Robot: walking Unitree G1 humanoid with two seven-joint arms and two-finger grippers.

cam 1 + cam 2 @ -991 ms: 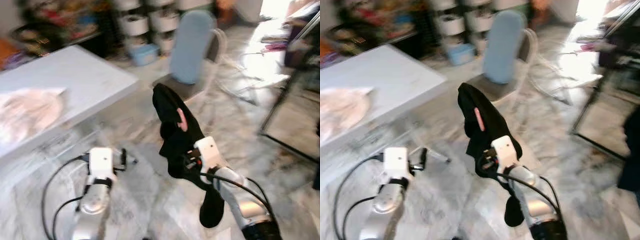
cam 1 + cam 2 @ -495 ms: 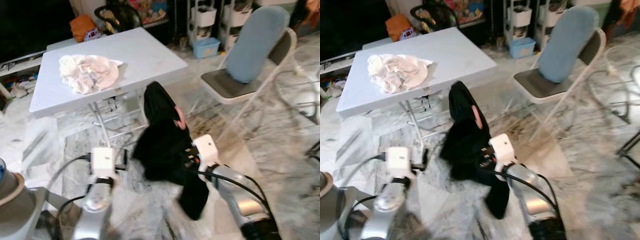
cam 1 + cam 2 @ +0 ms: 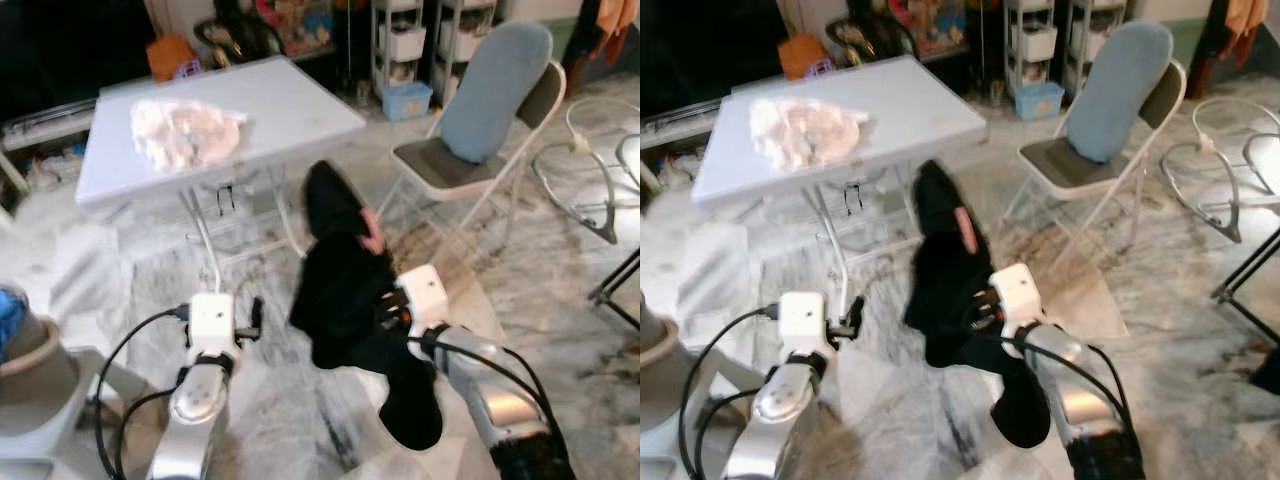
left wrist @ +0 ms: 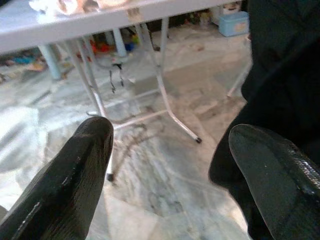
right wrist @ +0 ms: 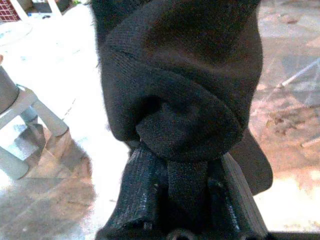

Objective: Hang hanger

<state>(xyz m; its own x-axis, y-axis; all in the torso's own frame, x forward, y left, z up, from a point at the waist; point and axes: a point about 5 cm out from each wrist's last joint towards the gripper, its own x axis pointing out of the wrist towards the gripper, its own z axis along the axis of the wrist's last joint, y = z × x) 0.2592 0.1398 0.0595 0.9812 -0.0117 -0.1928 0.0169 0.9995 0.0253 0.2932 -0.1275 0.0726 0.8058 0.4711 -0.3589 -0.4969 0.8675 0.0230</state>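
Observation:
A black garment [image 3: 345,290] hangs over a pink hanger [image 3: 965,228], whose tip pokes out near the garment's top. My right gripper [image 3: 395,308] holds it up in front of me over the marble floor. In the right wrist view the gripper [image 5: 187,175] is shut on a fold of the black cloth, and the hanger's hook is hidden. My left gripper [image 3: 255,318] hovers low to the left of the garment. In the left wrist view it [image 4: 170,145] is open, with nothing between its fingers [image 4: 80,165].
A white folding table [image 3: 290,110] with a pale cloth pile [image 3: 185,130] stands ahead on the left. A folding chair with a blue back [image 3: 490,95] is ahead on the right. A grey stool [image 3: 30,350] sits at my left, and a black rack foot [image 3: 620,290] at the far right.
The camera has swung, so the table and chair sit differently in the picture. The garment has swayed but stays in my right gripper. The left gripper is still open.

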